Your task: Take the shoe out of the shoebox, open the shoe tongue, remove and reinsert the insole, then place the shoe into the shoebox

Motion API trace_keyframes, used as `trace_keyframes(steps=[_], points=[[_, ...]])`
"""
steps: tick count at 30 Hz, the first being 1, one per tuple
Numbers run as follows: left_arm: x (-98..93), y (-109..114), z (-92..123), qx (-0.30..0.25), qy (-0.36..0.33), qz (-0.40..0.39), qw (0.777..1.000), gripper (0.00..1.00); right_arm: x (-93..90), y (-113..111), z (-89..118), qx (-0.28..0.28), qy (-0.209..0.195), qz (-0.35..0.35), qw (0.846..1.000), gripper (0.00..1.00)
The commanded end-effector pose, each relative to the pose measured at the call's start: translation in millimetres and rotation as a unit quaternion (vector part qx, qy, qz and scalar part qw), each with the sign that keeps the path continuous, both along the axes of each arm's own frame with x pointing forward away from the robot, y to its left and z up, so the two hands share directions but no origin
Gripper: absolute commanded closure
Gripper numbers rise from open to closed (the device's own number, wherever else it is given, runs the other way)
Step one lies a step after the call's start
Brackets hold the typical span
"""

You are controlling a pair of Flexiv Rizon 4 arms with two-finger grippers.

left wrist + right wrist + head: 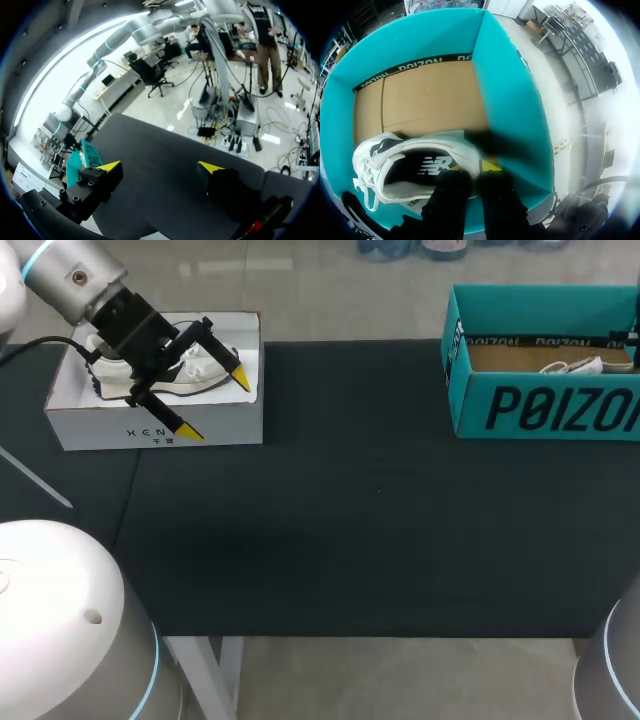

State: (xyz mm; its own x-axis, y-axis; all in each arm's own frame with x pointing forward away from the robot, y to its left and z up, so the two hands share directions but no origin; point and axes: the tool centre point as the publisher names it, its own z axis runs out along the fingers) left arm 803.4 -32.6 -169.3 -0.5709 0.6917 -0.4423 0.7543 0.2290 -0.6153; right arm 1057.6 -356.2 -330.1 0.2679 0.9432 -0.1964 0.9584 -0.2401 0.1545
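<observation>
a: head view, left arm?
b: left arm point(70, 275) comes in from the far left corner and slants down over the white box point(150, 428). left gripper point(215, 405) hangs above the box's near side, fingers wide apart, gripping nothing.
a: what's in the box?
b: a pale shoe point(200, 370), partly hidden by the wrist.
a: other side?
b: an open teal box point(540, 405) sits at the far right of the dark table point(380, 520), well apart from the white box. a white shoe point(575, 366) just shows over its wall.
a: left wrist view?
b: the two yellow tips stand far apart, with only bare table between and ahead of them. the teal box is far off, beyond one finger.
a: right wrist view?
b: right gripper point(472, 167) points down into the teal box. its fingers are close together and look clamped on the white shoe's heel rim, one inside the collar and one outside. the shoe is held sole down with its heel above the cardboard floor, near a corner. its heel is at the gripper, and its toe and laces point away.
</observation>
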Motion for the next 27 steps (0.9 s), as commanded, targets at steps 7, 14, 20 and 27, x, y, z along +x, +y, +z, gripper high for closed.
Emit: trace_keyframes(steps=[7,14,20,27], points=[[-0.5,0,0,0.001,0.000,0.000,1.000,0.00,13.3,-6,-26,0.003,0.023,-0.002,1.000,1.00],[-0.5,0,0,0.001,0.000,0.000,1.000,0.00,11.6,-2,-37,0.007,0.037,0.000,0.999,1.00],[-0.5,0,0,0.001,0.000,0.000,1.000,0.00,-1.7,3,-15,0.025,0.010,-0.004,1.000,0.00],[-0.5,0,0,0.001,0.000,0.000,1.000,0.00,-18.5,25,35,0.035,-0.042,0.013,0.998,0.00]])
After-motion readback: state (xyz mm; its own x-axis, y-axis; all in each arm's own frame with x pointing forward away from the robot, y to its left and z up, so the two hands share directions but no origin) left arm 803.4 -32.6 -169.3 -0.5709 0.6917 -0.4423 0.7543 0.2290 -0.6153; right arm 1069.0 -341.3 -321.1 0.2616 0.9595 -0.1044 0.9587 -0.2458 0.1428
